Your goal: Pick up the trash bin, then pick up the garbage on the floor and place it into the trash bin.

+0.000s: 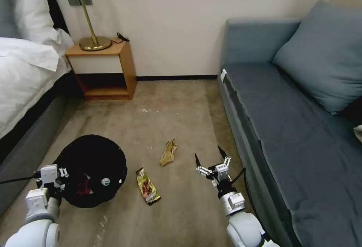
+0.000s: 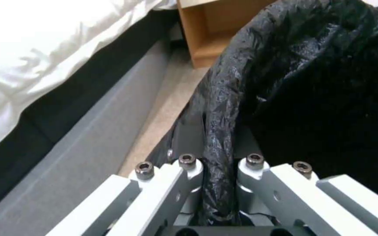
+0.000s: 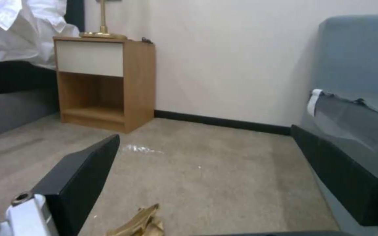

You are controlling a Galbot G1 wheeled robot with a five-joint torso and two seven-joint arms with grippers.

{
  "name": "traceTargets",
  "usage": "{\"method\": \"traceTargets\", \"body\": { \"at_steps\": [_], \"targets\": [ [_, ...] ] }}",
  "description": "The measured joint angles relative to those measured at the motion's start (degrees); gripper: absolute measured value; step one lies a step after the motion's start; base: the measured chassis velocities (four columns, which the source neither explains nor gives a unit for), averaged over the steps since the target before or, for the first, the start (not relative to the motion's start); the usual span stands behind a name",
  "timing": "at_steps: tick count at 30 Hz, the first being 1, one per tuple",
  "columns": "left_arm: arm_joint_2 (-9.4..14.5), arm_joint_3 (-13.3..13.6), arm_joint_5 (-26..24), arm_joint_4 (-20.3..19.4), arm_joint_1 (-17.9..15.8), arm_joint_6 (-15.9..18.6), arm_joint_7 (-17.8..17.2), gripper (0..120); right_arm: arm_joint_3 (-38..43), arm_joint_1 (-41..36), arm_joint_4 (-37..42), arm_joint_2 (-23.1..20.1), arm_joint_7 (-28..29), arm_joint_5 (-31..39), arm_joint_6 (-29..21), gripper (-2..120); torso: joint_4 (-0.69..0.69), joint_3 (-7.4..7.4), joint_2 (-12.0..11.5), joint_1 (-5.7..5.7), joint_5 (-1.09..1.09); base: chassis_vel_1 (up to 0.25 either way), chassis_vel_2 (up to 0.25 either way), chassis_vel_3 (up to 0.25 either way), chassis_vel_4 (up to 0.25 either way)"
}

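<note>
We see the trash bin (image 1: pixel 92 169) on the carpet (image 1: pixel 181 118) between the bed (image 1: pixel 26 88) and the sofa (image 1: pixel 294 126), its black bag crinkled around the mouth. The left gripper (image 1: pixel 56 177) sits at the bin's rim on the side nearest the bed; in the left wrist view its fingers (image 2: pixel 184 183) are clenched on a fold of the black bag at the rim of the trash bin (image 2: pixel 311 98). Inside the bin we make out a red wrapper (image 1: pixel 83 188) and a white bottle cap (image 1: pixel 105 181) with some green on it.

Two pieces of garbage lie on the carpet beside the bin, toward the sofa. The yellow-brown wrapper (image 1: pixel 148 190) lies flat just beside the bin. The crumpled tan wrapper (image 1: pixel 168 152) lies farther from the bin, toward the nightstand (image 1: pixel 103 69).

The right gripper (image 1: pixel 211 158) hovers low over the carpet, well apart from the bin and close to the sofa's front edge. Its black fingers (image 1: pixel 197 160) are spread wide and hold nothing. In the right wrist view we see the tan wrapper (image 3: pixel 138 224) on the floor between those fingers (image 3: pixel 82 173), not touching them.
</note>
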Motion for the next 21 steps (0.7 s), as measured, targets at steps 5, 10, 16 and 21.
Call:
{"method": "traceTargets", "body": {
  "at_steps": [5, 10, 16, 21],
  "targets": [
    [-0.05, -0.06, 0.00, -0.04, 0.26, -0.10, -0.04, 5, -0.30, 0.04, -0.11, 0.02, -0.04, 0.01, -0.02, 100, 0.01, 0.00, 0.00, 0.00, 0.00, -0.120, 0.121, 0.121, -0.115],
    [-0.14, -0.12, 0.00, -0.12, 0.34, -0.18, -0.09, 5, -1.94, 0.39, -0.57, -0.80, -0.82, 0.28, 0.01, 100, 0.00, 0.00, 0.00, 0.00, 0.01, -0.101, 0.106, 0.100, -0.111],
    [-0.36, -0.11, 0.33, -0.32, 0.31, -0.19, -0.18, 5, -7.18, 3.92, 0.68, -6.17, -1.77, 3.10, -5.97, 100, 0.00, -0.01, 0.00, 0.00, -0.01, -0.045, 0.051, 0.039, -0.052],
    [-0.85, -0.08, 0.56, -1.09, 0.38, -0.28, -0.63, 5, -15.08, 9.37, 2.74, -11.33, -4.25, 9.90, -16.63, 100, 0.00, -0.01, 0.00, 0.00, 0.00, 0.000, 0.000, 0.000, 0.000]
  ]
}}
